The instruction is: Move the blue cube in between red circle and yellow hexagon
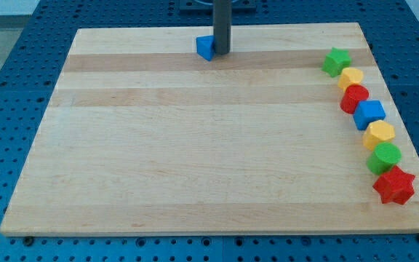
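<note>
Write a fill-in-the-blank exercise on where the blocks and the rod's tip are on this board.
1. My tip stands right beside a small ____ block near the view's top.
2. The column along the view's right starts at the top with a ____ star.
3. The blue cube sits between the red circle and a yellow ____.
4. The column ends with a ____ star.

Missing words: blue; green; hexagon; red

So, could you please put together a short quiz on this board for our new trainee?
1. True or false: my tip stands just to the view's right of a small blue block near the view's top.
2. How many blocks form the column along the view's right? A five B seven C nine
3. Fill in: between the red circle and the yellow hexagon lies a ____ cube.
Key: 1 true; 2 B; 3 blue cube.
</note>
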{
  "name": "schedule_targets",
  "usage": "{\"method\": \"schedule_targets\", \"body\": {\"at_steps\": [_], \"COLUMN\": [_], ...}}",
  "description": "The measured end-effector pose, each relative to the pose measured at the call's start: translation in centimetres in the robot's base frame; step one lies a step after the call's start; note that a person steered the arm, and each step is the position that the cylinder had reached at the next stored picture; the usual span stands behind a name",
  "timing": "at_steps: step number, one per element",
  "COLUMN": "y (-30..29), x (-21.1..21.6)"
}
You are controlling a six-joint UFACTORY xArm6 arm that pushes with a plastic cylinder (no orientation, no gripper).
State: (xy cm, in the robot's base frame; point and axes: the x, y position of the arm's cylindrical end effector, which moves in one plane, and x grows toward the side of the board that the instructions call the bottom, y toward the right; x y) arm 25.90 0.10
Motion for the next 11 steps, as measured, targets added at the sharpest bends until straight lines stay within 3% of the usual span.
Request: {"method": "schedule_targets", "body": {"at_steps": [1,2,3,5,6,7,9,11], "y": [0.8,-3.1,-4.2,-0.5,0.6,5.6,6.5,11.0], "x": [4.6,4.8,1.6,-0.5,3.3,3.8,0.7,-1.6]}}
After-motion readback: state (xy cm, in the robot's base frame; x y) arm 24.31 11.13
